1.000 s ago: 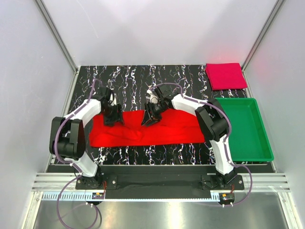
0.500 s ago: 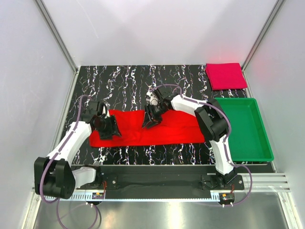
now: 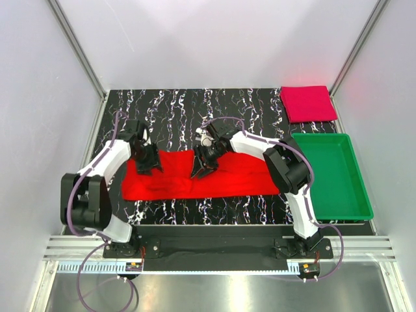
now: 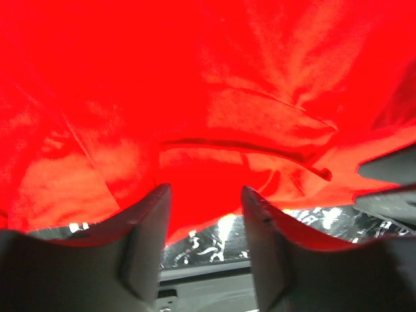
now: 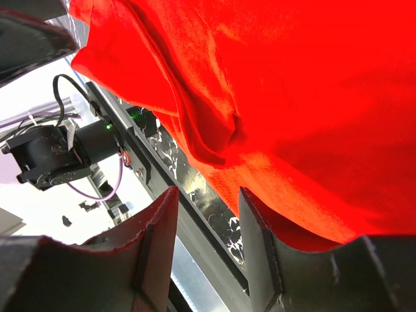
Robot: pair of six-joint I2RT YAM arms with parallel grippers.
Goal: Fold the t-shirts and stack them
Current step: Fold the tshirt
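Item: red t-shirt (image 3: 237, 177), part-folded into a long band, lay flat on the near half of the table (image 3: 175, 107); long axis ran 9 to 3 o'clock. Surface was rumpled, with loose folds along the edge seen by both wrist cameras.

Second item: crimson t-shirt (image 3: 308, 103), folded square, sat at the table's far right corner, at 1 o'clock from the red one and well apart from it.

Left claw (image 3: 148, 164): stood over the band's 9 o'clock end, about midway between its far and near edges; released, jaws apart, a slack lip of cloth in the gap and table showing below it.

Right claw (image 3: 199, 169): stood over the band's middle, about midway between the far and near edges; released, jaws apart, bare table between them, cloth just past the tips.

Judged: the cloth lay under both claws; the left arm was nearer the 9 o'clock end, the right arm nearer the middle and the 3 o'clock end.

Green tray (image 3: 323, 136): sat at 3 o'clock, just beside the band
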